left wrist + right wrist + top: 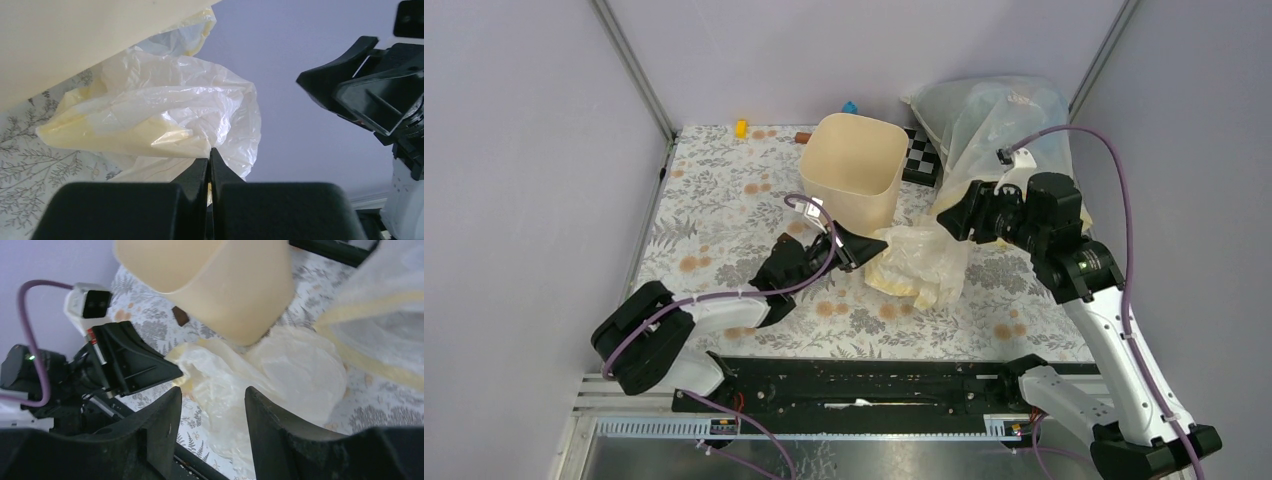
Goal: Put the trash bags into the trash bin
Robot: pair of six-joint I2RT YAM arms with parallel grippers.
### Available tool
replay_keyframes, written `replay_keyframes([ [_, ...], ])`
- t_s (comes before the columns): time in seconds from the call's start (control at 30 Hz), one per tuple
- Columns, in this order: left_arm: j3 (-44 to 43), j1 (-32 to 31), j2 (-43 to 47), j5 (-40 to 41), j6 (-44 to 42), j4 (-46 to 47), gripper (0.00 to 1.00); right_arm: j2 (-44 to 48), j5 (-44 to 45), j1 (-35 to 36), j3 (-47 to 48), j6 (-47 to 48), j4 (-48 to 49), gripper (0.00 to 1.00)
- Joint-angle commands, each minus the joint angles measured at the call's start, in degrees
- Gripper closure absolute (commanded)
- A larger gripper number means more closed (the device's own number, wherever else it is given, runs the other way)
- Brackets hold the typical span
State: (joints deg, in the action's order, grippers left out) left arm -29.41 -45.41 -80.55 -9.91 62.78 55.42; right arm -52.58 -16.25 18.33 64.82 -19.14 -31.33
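Observation:
The cream-yellow trash bag (921,262) hangs crumpled above the floral table just in front and to the right of the cream-beige trash bin (854,170). My left gripper (873,250) is shut on the bag's left edge; the left wrist view shows the bag (165,120) bunched at the closed fingertips, with a sliver of plastic between them. My right gripper (951,215) hangs open above the bag's right part, holding nothing. In the right wrist view the bag (280,370) lies below the spread fingers (165,415), with the bin (220,285) beyond it.
A big whitish-clear sack (999,120) bulges at the back right, behind my right arm. A checkered board (921,155) lies beside the bin. Small yellow (741,128), blue (850,106) and brown (803,137) items sit along the back edge. Grey walls enclose the table.

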Motion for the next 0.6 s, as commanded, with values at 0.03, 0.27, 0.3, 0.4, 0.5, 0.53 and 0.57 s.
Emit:
replay_keyframes([
  [0.03, -2.06, 0.41, 5.18, -0.02, 4.47, -3.01, 1.00, -2.49, -7.17, 4.29, 4.59, 5.71, 3.00, 0.44],
  [0.27, -6.17, 0.32, 15.39, 11.22, 7.09, -24.81, 1.00, -4.51, -1.65, 20.89, 5.45, 8.85, 4.34, 0.46],
  [0.3, -5.94, 0.32, 16.98, 13.05, 7.81, -26.53, 1.00, -4.57, 0.28, 23.83, 4.89, 9.27, 4.91, 0.46],
  [0.4, -4.63, 0.32, 20.41, 16.64, 10.10, -28.48, 1.00, -3.52, 5.01, 30.20, 0.46, 8.95, 8.73, 0.46],
  [0.5, -5.39, 0.31, 22.23, 18.70, 13.05, -33.71, 1.00, -2.14, 9.13, 34.07, -5.92, 7.11, 15.22, 0.41],
  [0.53, -5.93, 0.32, 22.57, 18.88, 13.84, -35.29, 1.00, -2.19, 11.05, 35.55, -7.80, 6.65, 17.24, 0.38],
  [0.57, -6.19, 0.32, 22.88, 19.02, 14.80, -36.49, 1.00, -2.26, 13.27, 37.12, -9.29, 6.36, 18.93, 0.38],
])
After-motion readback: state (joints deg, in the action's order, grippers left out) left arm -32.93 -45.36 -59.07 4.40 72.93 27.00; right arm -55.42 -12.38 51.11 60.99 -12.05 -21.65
